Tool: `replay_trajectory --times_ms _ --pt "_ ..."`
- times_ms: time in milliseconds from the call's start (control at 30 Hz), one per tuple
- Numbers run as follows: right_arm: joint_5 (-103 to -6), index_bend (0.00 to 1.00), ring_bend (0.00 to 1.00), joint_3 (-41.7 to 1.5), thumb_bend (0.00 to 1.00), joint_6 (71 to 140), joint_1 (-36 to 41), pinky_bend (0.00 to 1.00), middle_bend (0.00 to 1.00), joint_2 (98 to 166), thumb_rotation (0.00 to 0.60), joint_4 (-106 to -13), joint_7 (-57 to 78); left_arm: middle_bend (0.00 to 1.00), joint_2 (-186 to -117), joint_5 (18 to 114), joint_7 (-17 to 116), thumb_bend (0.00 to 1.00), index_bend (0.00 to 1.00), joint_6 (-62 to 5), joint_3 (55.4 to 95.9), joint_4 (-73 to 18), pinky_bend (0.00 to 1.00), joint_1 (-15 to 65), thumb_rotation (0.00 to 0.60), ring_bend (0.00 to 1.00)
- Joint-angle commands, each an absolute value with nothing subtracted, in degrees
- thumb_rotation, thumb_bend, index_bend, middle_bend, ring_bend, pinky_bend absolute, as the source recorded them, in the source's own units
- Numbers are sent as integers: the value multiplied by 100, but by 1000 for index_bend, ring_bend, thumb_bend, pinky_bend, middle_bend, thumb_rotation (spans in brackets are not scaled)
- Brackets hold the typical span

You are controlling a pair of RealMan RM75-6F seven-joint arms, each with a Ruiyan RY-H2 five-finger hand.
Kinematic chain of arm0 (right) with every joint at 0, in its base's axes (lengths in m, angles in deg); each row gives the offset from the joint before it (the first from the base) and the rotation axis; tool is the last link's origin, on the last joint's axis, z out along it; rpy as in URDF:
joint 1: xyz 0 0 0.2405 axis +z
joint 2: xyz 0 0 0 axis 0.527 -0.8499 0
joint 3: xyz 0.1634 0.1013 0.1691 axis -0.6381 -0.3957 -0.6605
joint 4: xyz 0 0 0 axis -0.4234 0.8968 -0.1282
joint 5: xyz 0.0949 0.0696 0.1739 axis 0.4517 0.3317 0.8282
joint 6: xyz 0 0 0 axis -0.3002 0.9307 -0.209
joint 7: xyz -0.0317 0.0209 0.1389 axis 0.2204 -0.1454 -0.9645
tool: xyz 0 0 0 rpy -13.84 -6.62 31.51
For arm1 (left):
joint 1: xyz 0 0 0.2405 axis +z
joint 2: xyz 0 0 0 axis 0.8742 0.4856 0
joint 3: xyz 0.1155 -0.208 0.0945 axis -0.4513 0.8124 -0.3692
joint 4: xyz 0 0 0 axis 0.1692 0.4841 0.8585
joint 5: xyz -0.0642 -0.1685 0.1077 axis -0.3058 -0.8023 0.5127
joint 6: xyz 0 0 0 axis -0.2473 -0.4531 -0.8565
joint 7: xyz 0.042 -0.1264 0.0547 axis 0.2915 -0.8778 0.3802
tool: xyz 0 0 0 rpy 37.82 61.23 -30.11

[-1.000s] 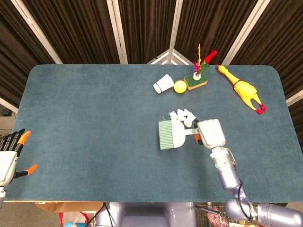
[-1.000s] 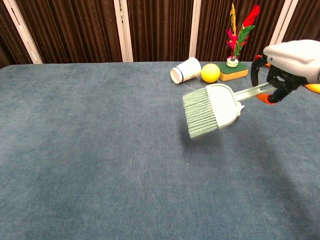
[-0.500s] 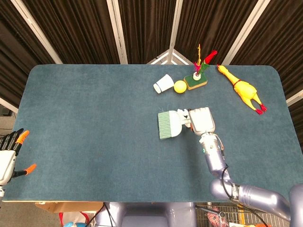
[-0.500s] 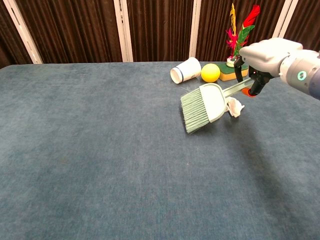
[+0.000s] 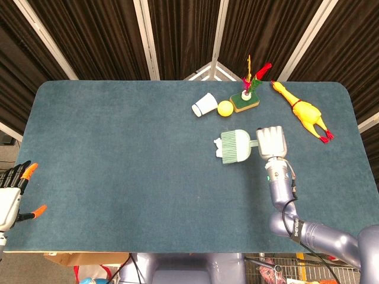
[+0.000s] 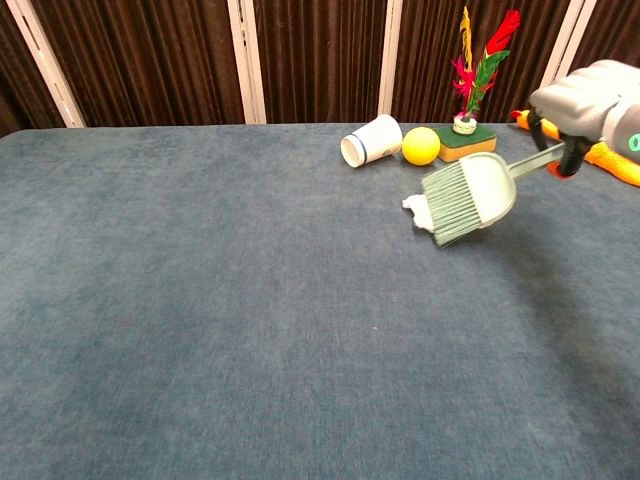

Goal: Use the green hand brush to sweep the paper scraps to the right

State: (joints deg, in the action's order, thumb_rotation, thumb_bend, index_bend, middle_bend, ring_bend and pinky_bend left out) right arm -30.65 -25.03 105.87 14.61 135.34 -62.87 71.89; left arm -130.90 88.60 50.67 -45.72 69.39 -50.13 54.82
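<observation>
My right hand grips the handle of the green hand brush, whose bristles point left. White paper scraps peek out at the bristle tips on the brush's left side; most of them are hidden under the brush head. My left hand hangs open off the table's front left corner, seen only in the head view.
A tipped white paper cup, a yellow ball and a green block with feathers lie behind the brush. A yellow rubber chicken lies at the far right.
My right hand has carried the brush to the right and slightly back across the blue table. The scraps, which lay to the right of the brush head, now show at its left bristle edge.
</observation>
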Motion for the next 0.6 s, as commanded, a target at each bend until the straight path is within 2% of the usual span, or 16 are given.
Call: replay_trajectory --times_ms 33,300,600 --pt "-2976 718 942 -2427 505 10776 1370 813 909 13284 600 -6349 7350 0 -13099 8877 5094 0 0 -4590 6931 -5014 21 5488 600 0" --pt "-2915 718 942 -2340 505 11221 1192 812 908 12740 600 -6632 7578 0 -13126 8899 5165 0 0 -4642 6936 -5009 21 5497 600 0" --pt "-3250 718 941 -2643 504 11498 1250 813 909 12175 600 -7901 7304 0 -13149 8891 5204 0 0 -4626 6930 -5013 21 5491 600 0"
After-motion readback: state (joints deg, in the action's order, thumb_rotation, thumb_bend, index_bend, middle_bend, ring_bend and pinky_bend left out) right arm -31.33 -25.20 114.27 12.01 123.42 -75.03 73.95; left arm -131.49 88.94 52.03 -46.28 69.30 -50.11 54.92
